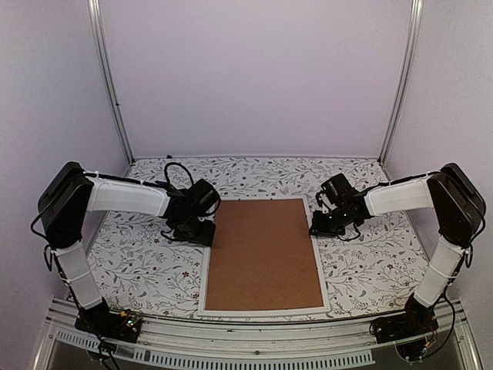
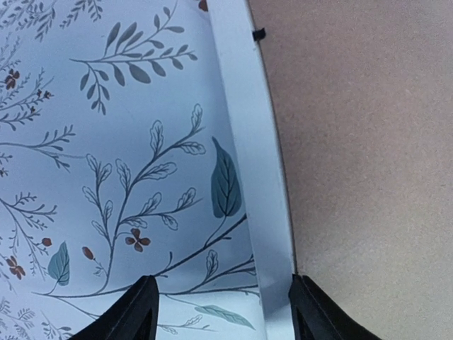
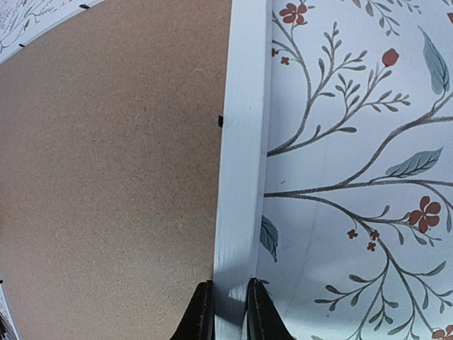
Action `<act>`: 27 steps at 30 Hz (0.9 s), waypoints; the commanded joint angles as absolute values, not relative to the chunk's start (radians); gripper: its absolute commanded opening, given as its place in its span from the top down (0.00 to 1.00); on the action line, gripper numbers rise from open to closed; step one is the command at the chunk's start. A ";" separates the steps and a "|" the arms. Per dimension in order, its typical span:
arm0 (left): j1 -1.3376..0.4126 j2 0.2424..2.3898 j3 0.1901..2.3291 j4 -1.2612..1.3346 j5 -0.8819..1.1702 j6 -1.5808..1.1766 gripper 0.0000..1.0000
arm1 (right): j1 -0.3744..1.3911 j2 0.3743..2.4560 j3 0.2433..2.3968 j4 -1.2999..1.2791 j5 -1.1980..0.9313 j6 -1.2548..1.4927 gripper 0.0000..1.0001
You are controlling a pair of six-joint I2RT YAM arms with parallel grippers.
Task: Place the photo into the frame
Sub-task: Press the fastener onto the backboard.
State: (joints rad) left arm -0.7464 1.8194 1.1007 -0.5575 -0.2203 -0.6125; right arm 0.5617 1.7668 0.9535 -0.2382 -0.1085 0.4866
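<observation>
Top external view: the frame (image 1: 262, 311) lies flat, back up, at the centre of the tabletop (image 1: 146, 266), with a brown backing board (image 1: 263, 253) filling it. The left pincer (image 1: 202, 231) sits at the far-left rail and the right pincer (image 1: 320, 227) at the far-right rail. Bare tabletop flanks both long rails.

Left wrist view: the pincer is spread, with 1 finger over the floral surface and 1 at the rail's inner edge. Contact cannot be told. 1 black tab (image 2: 258, 33) shows.

Right wrist view: the 2 fingers (image 3: 202, 315) pinch the right rail.
</observation>
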 commanded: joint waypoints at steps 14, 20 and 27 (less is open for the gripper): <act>-0.770 1.968 1.099 -0.551 -0.209 -0.619 0.34 | 0.577 1.766 0.927 -0.249 -0.160 0.491 0.89; -0.779 1.884 1.100 -0.559 -0.247 -0.617 0.34 | 0.577 1.766 0.923 -0.247 -0.160 0.494 0.89; -0.771 1.682 1.085 -0.525 -0.206 -0.616 0.34 | 0.577 1.770 0.923 -0.249 -0.154 0.500 0.89</act>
State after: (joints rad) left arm -0.7681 1.7973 1.0969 -0.5545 -0.2356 -0.6144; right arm 0.5617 1.7645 0.9474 -0.2295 -0.1078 0.4973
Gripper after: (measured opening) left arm 0.662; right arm 0.145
